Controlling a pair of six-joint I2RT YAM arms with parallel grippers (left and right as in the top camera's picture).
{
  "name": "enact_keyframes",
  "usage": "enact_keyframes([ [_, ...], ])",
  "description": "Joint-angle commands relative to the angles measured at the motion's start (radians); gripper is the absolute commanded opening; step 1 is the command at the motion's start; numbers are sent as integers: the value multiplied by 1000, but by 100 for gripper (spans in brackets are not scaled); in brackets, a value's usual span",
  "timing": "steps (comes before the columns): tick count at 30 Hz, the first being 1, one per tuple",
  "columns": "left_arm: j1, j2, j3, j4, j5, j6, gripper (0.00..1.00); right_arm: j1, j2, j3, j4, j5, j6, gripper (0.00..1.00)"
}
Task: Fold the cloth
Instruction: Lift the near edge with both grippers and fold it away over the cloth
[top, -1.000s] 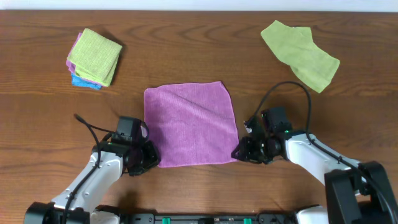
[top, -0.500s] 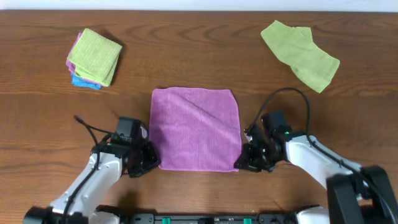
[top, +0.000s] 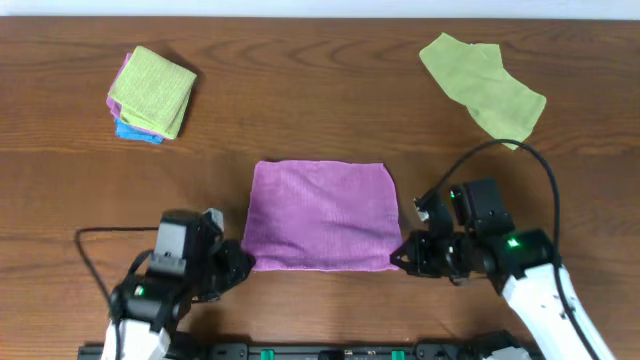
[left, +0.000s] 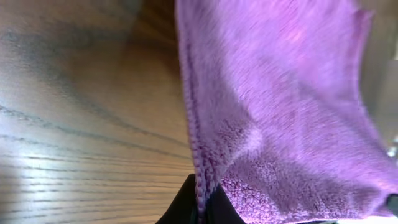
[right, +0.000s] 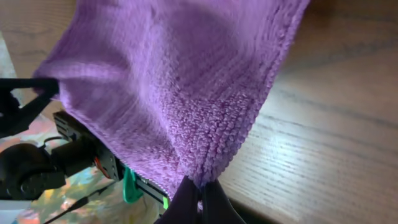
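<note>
Cloth (top: 322, 215) at middle of table (top: 320, 100), near edge raised. Left hand (top: 240, 266) and right hand (top: 403, 258) each pinched shut on near corner (thin bite). Risk: corner slips or hands travel unevenly, fold lands skewed.

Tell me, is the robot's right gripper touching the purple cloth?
Touching. The right wrist view shows the right gripper pinching a corner of the purple cloth between its shut fingers.

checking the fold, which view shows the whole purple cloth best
Overhead: the whole cloth shows, near corners held by the left gripper and right gripper. Left wrist shows much of the cloth, across to the right gripper's corner; right wrist much of it, across to the left gripper's corner.
</note>
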Motion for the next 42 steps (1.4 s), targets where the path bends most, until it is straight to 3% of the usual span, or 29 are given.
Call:
enact_keyframes([
  [1, -3, -63, 19, -8, -2, -46, 6, 8, -29, 12, 0, 15, 22, 2],
  [5, -3, -58, 19, 35, -97, -64, 6, 8, -19, 12, 41, 72, 52, 2],
  [10, -3, 31, 19, 216, -103, -64, 6, 8, 43, 12, 135, 121, 80, 2],
  [21, -3, 518, 58, 698, -57, -63, 6, 7, 274, 12, 402, 203, 159, 2],
  [27, -2, 733, 245, 694, -67, 30, 6, 0, 342, 12, 597, 262, 196, 1],
  [33, 14, 780, 339, 671, -92, 38, 6, -19, 367, 16, 791, 276, 194, 2],
  [42, 19, 780, 338, 566, -104, 58, 6, -18, 384, 16, 774, 247, 184, 2],
])
